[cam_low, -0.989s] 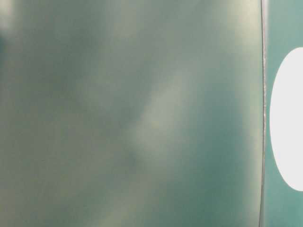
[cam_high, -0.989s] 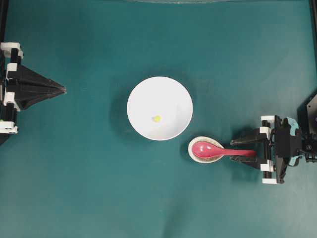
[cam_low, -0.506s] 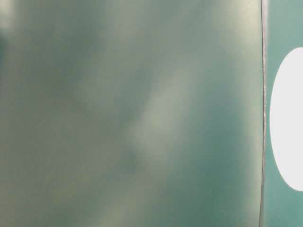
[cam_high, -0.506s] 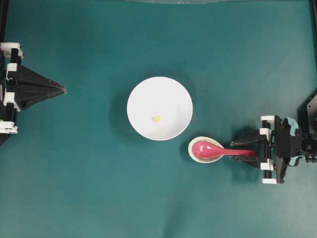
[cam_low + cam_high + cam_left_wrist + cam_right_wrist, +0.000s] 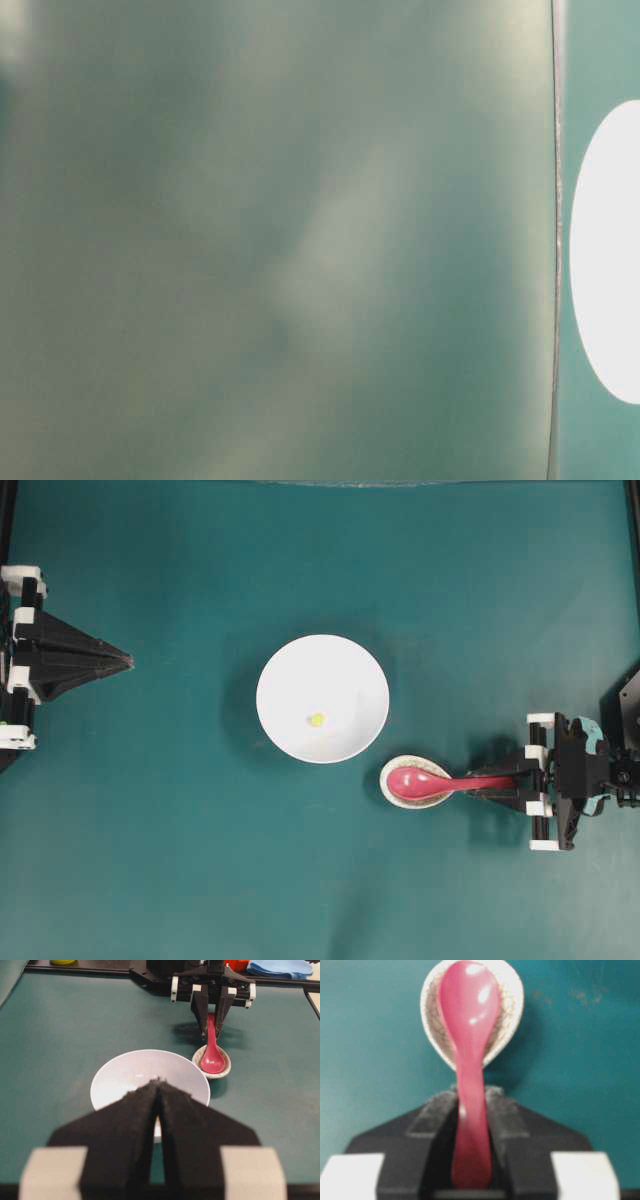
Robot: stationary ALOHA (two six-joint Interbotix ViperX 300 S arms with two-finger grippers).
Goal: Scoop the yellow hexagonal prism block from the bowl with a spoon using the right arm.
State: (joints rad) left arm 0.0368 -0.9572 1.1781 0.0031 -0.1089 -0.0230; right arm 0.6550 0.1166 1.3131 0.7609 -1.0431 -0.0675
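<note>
The right pincer [image 5: 512, 781] has its jaws pressed against both sides of the spoon [image 5: 432, 781]'s handle, and from the wrist view the pink handle sits squeezed between the two black fingers [image 5: 432, 1120], so I'd call that a grip on the spoon. The scoop end is not up yet: it rests in the small speckled dish [image 5: 391, 788], which sits just beside the bowl [image 5: 345, 660], on the side nearest the right arm [image 5: 585, 775].

Inside the bowl, a little off its centre, lies the yellow hexagonal prism block [image 5: 316, 719], alone and untouched. Nothing has reached into the bowl.

Out on the far side of the bowl from the spoon, the left pincer [image 5: 125, 661] is well apart from everything, its two fingers drawn together to a point and holding nothing.

So by my reckoning the task is at an early stage: the spoon looks secured, but lifting it off the dish, carrying it over the bowl's rim, and working the scoop under that tiny block all remain to be done.
</note>
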